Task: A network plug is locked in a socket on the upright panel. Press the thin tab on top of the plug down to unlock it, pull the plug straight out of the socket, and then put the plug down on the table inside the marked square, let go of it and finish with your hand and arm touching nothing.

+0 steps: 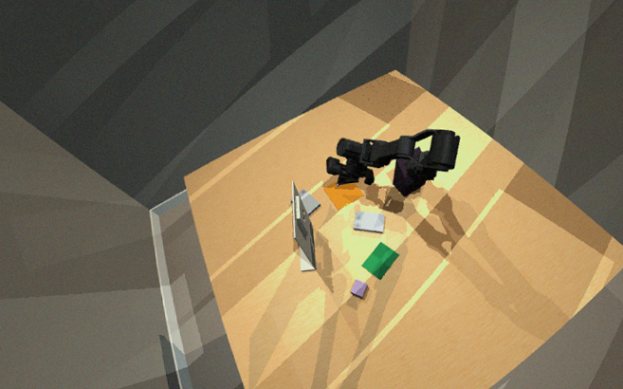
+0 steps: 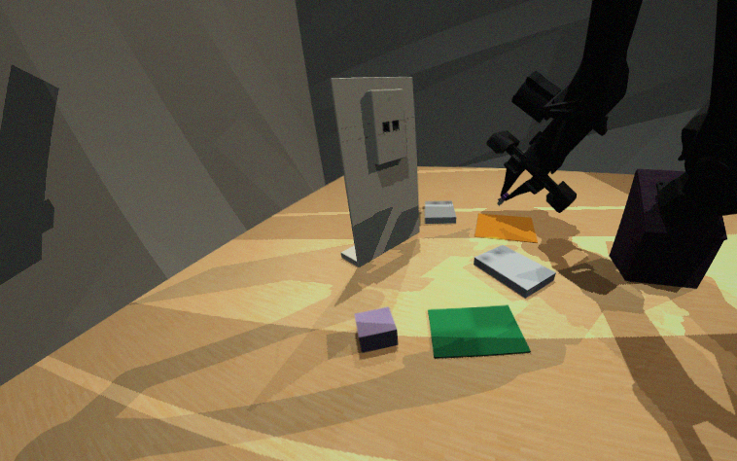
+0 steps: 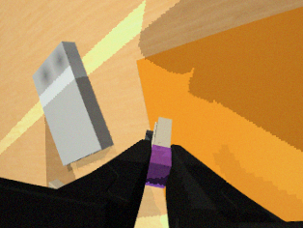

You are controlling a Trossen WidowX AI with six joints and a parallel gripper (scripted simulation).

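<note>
My gripper (image 1: pixel 341 180) (image 2: pixel 505 196) (image 3: pixel 158 152) is shut on the small purple plug (image 3: pixel 158 163) (image 2: pixel 506 195), whose pale thin tab sticks out past the fingertips. The plug hangs tilted downward, a little above the near edge of the orange marked square (image 1: pixel 344 194) (image 2: pixel 505 227) (image 3: pixel 244 104) on the table. The upright grey panel (image 1: pixel 302 226) (image 2: pixel 374 179) stands to the left, well apart from the gripper. Its two small dark sockets (image 2: pixel 390 125) show no plug.
A flat grey block (image 1: pixel 368 221) (image 2: pixel 513 268) (image 3: pixel 70 106) lies beside the orange square. A smaller grey block (image 1: pixel 309 201) (image 2: pixel 439 211) lies behind the panel. A green square (image 1: pixel 380 260) (image 2: pixel 475 330) and a lilac cube (image 1: pixel 359 287) (image 2: pixel 375 328) lie nearer the front. The arm's dark base (image 2: pixel 668 238) stands at the right.
</note>
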